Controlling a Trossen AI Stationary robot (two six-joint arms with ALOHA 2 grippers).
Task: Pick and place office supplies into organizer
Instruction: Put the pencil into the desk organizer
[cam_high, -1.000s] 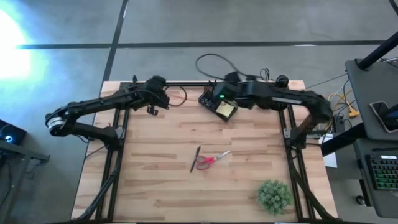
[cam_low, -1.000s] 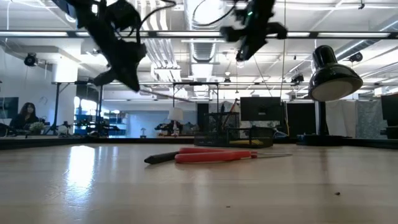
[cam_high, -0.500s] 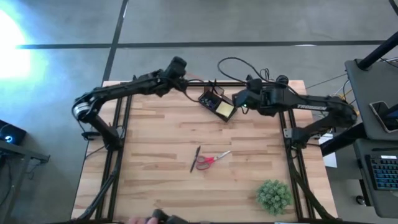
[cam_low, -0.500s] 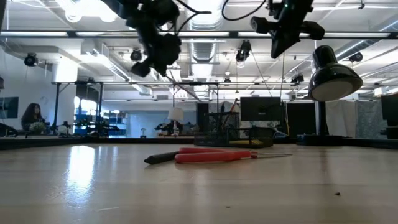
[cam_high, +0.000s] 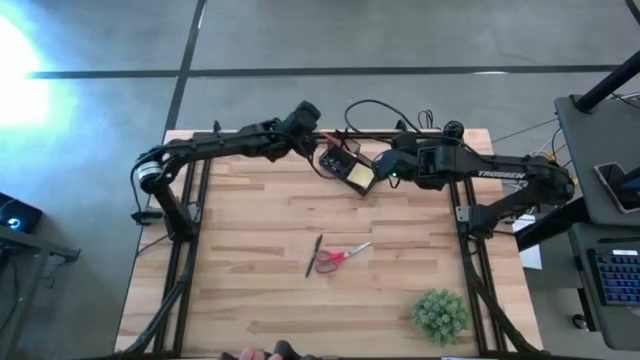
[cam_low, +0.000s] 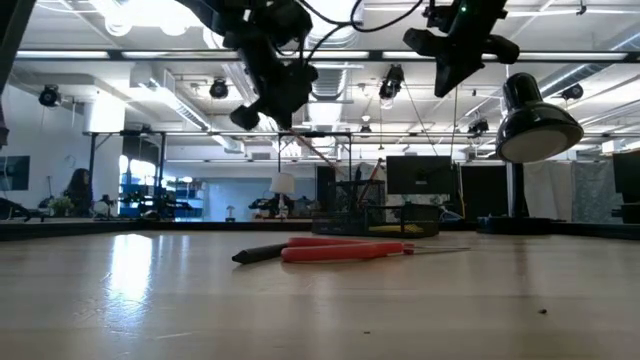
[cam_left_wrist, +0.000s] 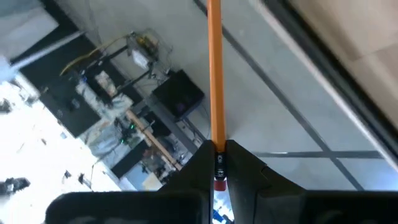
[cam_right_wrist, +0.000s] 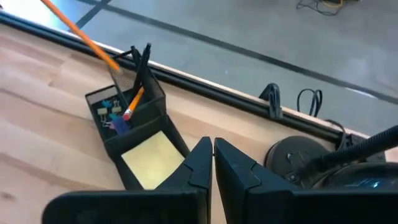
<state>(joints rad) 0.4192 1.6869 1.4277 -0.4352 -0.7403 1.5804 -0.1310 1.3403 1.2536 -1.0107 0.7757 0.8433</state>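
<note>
High view: left tool (cam_high: 312, 130) at the counter's (cam_high: 250, 290) 12 o'clock edge, just beside the organizer (cam_high: 348, 167), which sits toward 12–1 o'clock. Yellow sticky pad (cam_high: 361, 177) already in its front tray. Right tool (cam_high: 385, 172) just at the organizer's 3 o'clock side, clamped tight w/ nothing in it. Scissors (cam_high: 340, 257) and dark pen (cam_high: 314, 255) lie touching near counter centre; plant (cam_high: 441, 314) at 5 o'clock.

Low view: both arms up high; scissors (cam_low: 350, 251) flat on the counter, pen tip poking out at 9 o'clock.

Left wrist: tool (cam_left_wrist: 219, 163) pinched fully onto an orange pencil (cam_left_wrist: 215, 74), gripped near the eraser end.

Right wrist: own tool (cam_right_wrist: 212, 163) closed, empty. Pencil (cam_right_wrist: 93, 42) slants down into the organizer's (cam_right_wrist: 134, 124) tall cup, eraser end high; blue bits in the next slot.

Handling, my guess: pencil light, stiff, slick; grip near one end lets it swing, so ease off slowly. Scissors heavier; take at the handles. Pen thin, low: pinch mid-shaft.
</note>
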